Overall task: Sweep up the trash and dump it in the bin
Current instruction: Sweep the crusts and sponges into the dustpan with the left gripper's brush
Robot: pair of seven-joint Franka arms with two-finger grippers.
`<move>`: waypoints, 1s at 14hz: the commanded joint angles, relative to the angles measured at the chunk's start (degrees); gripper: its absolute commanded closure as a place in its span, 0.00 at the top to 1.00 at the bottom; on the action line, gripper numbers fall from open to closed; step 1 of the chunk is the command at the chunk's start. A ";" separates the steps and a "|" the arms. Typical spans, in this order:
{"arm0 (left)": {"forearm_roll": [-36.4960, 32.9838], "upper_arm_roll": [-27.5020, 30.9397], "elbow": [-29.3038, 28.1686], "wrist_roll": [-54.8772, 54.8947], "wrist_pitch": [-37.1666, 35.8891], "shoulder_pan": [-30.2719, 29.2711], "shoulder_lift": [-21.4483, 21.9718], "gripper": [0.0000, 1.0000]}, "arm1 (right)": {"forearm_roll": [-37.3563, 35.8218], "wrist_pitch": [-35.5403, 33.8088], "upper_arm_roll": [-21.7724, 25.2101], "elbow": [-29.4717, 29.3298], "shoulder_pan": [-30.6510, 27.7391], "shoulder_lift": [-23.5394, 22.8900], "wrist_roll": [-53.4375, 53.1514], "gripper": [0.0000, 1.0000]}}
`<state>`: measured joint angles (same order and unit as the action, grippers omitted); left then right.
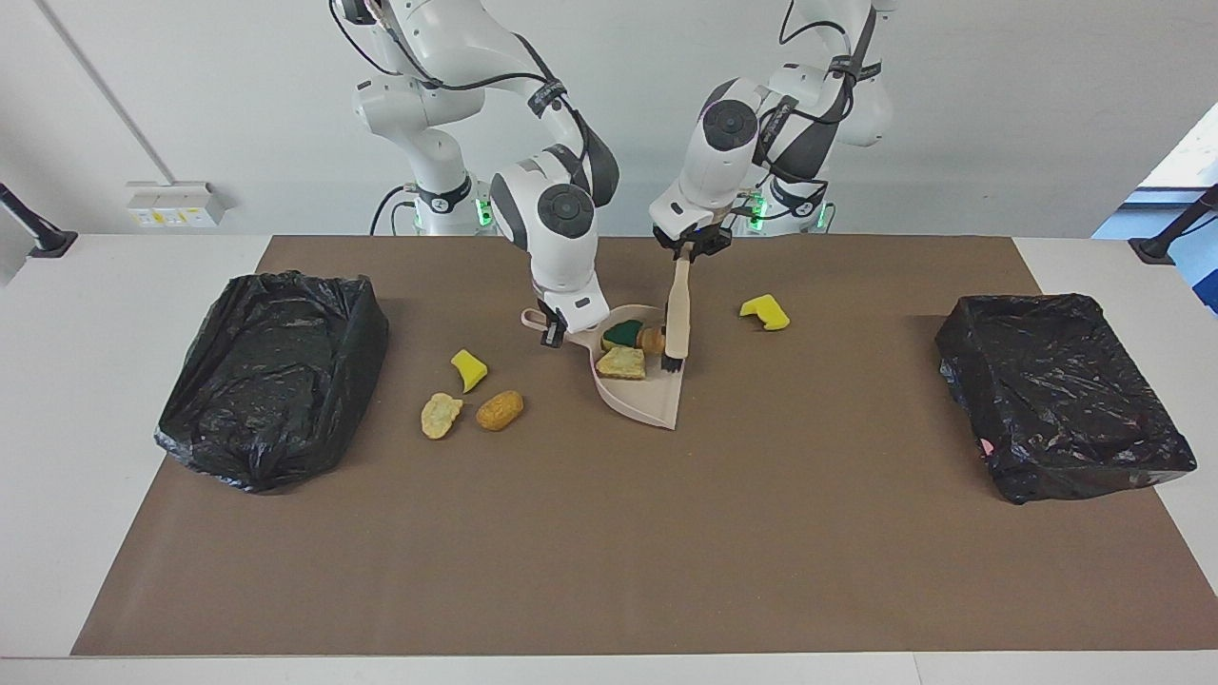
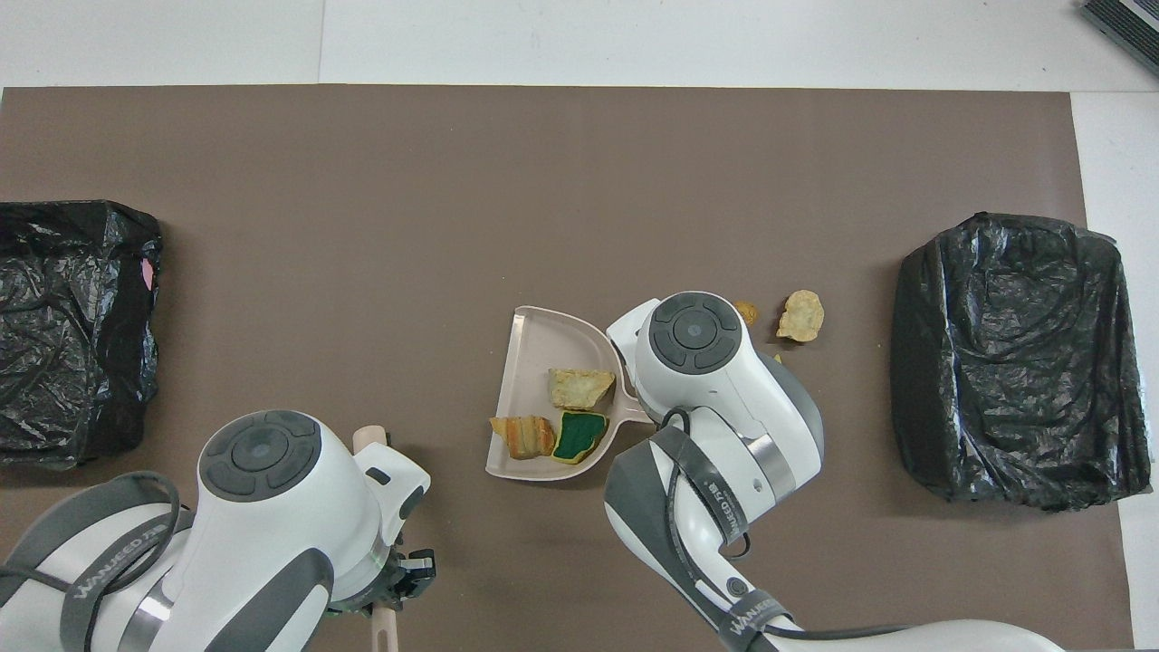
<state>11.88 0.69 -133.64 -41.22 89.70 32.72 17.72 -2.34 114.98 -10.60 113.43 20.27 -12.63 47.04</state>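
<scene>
A beige dustpan (image 1: 657, 404) (image 2: 532, 349) lies mid-mat, and my right gripper (image 1: 552, 330) is shut on its handle. Three pieces of trash lie in it: a green-and-yellow sponge (image 1: 623, 333) (image 2: 579, 435), a brown lump (image 1: 652, 340) (image 2: 523, 435) and a beige chunk (image 1: 620, 362) (image 2: 580, 387). My left gripper (image 1: 687, 251) (image 2: 405, 580) is shut on the beige brush (image 1: 677, 314) (image 2: 369, 441), which hangs lifted, bristles down, by the pan's side. Loose on the mat are a yellow bit (image 1: 766, 312), another yellow bit (image 1: 468, 369), a beige chunk (image 1: 441, 415) (image 2: 800, 315) and a brown lump (image 1: 500, 410).
A black-bagged bin (image 1: 271, 376) (image 2: 1014, 358) stands at the right arm's end of the table. A second one (image 1: 1061, 395) (image 2: 72, 330) stands at the left arm's end. The brown mat (image 1: 609, 552) covers the table between them.
</scene>
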 commanded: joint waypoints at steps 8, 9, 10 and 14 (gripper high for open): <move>-1.07 -0.95 -15.69 -20.57 14.24 -1.08 6.82 0.00 | -2.23 2.44 -0.30 0.39 -0.41 -0.55 6.14 0.00; -0.55 -0.95 -15.43 -19.35 18.28 -0.82 5.15 0.00 | -2.23 2.44 -0.30 0.39 -0.41 -0.55 6.14 0.00; -0.02 -1.04 -15.34 -17.95 23.19 -0.38 3.21 0.00 | -2.23 2.35 -0.30 0.39 -0.41 -0.55 6.05 0.00; 4.45 -1.30 -8.24 -8.39 31.92 2.87 -6.45 0.00 | -2.23 2.26 -0.30 0.39 -0.41 -0.55 5.52 0.00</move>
<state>13.88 -0.72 -146.71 -54.77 119.40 33.89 16.65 -3.81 116.86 -10.60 113.42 20.26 -13.11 52.28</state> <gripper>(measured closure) 0.731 0.683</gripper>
